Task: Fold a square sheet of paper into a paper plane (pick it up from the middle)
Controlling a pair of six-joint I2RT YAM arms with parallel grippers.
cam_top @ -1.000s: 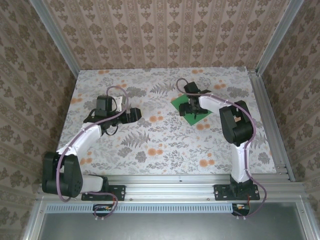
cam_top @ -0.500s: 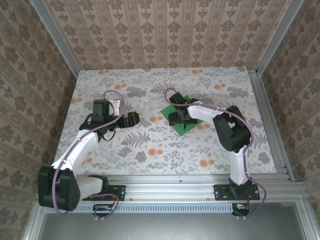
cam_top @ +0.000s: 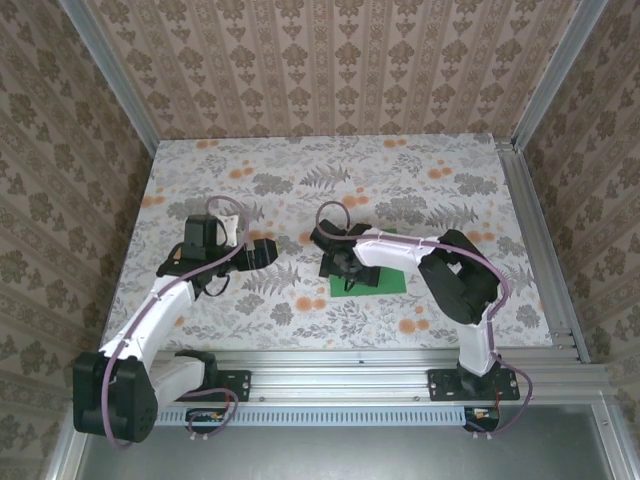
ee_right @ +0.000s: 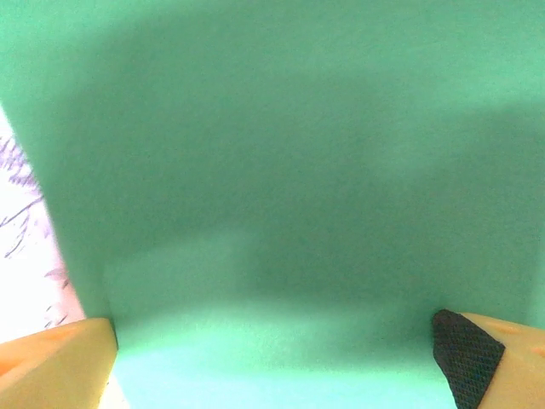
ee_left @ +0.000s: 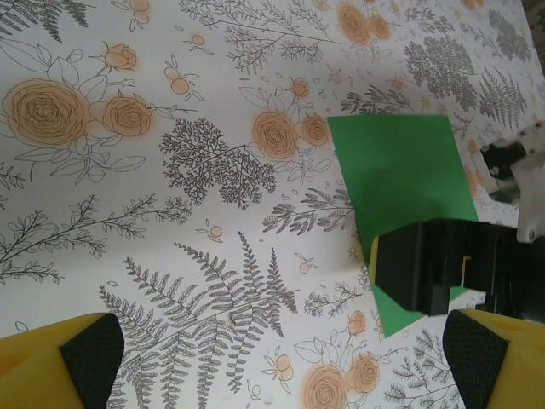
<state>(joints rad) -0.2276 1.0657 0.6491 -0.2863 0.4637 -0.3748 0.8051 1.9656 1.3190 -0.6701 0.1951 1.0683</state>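
1. The table (cam_top: 300, 170) in front of me is covered edge to edge in a flower print, with grey ferns and orange roses on white.
2. Wallpaper (cam_top: 330, 70) with brown ornamental stripes rises at its far, left and right edges.
3. A silver metal rail (cam_top: 340, 365) runs along its near edge, and a second rail (cam_top: 535, 240) lines its right edge.
4. Beyond the near edge, closest to me, lies a grey panel (cam_top: 340, 455).

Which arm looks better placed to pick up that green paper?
The right. The right tool, open, sits directly over the square sheet of paper; the left tool, also open, hangs over patterned tabletop to one side.
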